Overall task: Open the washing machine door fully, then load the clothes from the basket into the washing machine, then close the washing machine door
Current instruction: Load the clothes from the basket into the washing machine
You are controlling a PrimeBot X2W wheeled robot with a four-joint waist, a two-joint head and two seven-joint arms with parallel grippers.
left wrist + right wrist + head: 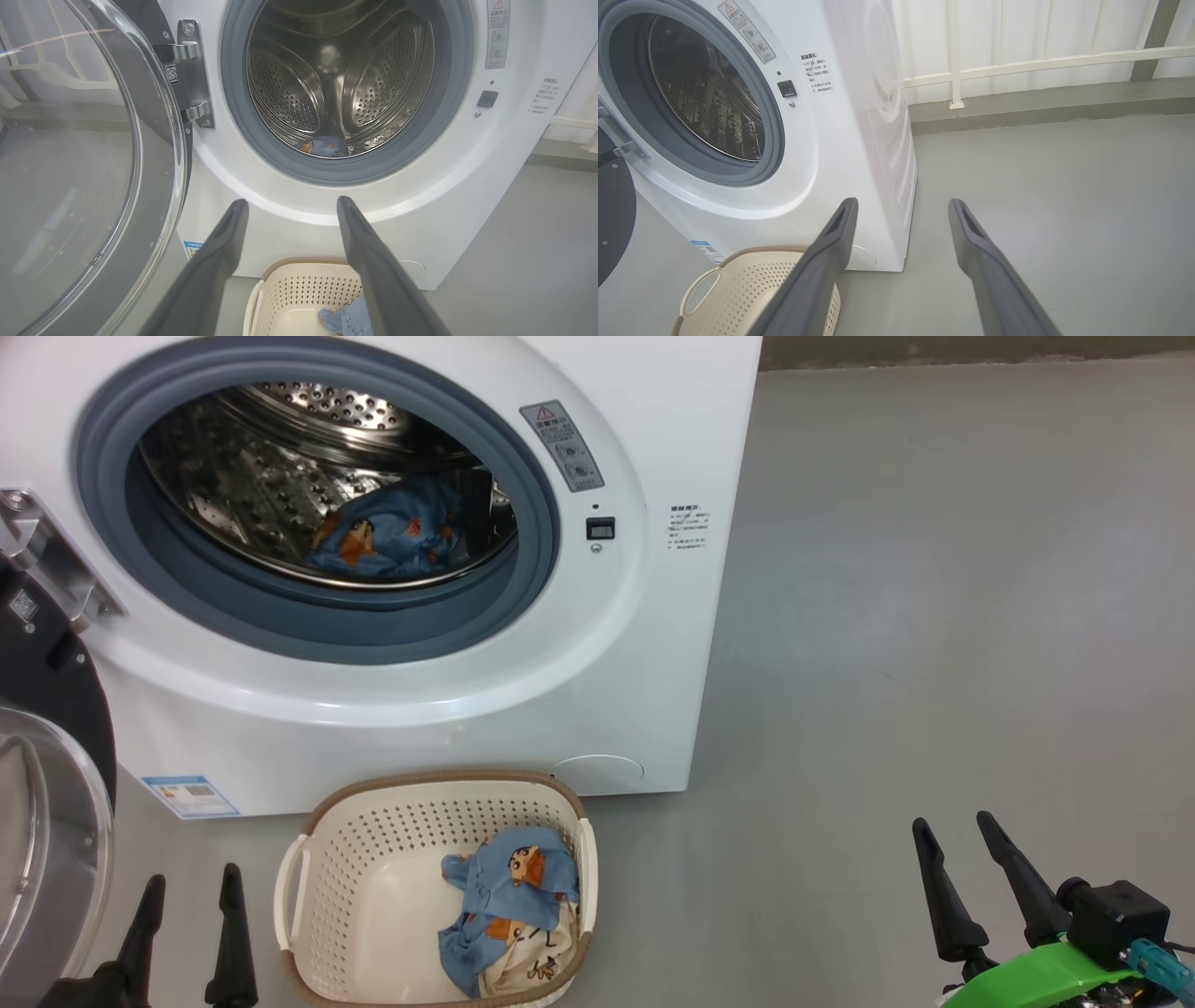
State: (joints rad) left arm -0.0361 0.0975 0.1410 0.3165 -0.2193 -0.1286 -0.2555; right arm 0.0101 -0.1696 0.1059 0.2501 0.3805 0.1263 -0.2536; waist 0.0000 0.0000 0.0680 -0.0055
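Since the clothes (pixel 512 896) in the basket (pixel 373 845) lie right of my wide-apart left gripper (pixel 191 875), I pick that arm.

a laundry corner: white washing machine (pixel 607 644) on bare grey floor (pixel 934 616), white railing (pixel 1041 63) behind it.

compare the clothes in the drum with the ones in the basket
The drum garment lies in the steel drum; the basket bundle lies against the right side of the basket. The drum garment looks all blue with orange print; the basket bundle adds a cream piece. Both are crumpled, with the same cartoon print.
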